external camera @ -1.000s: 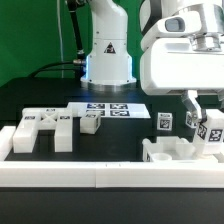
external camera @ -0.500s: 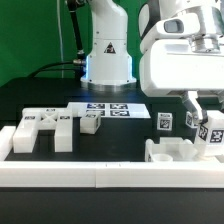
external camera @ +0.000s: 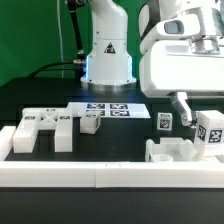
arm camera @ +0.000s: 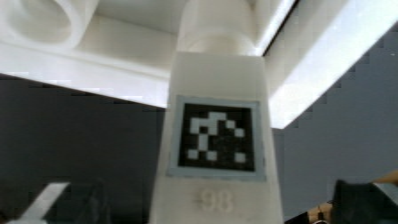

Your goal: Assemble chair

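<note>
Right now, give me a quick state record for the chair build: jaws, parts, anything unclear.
jaws: open, one on each side of the post, gaps visible in the wrist view
post: upright, tag toward the wrist camera, at the exterior view's right
seat block: just below the post, beside the white rail
loose parts: frame piece at the exterior view's left; small block; tagged block
marker board: flat, mid-table
unclear: whether the post touches the seat block
</note>
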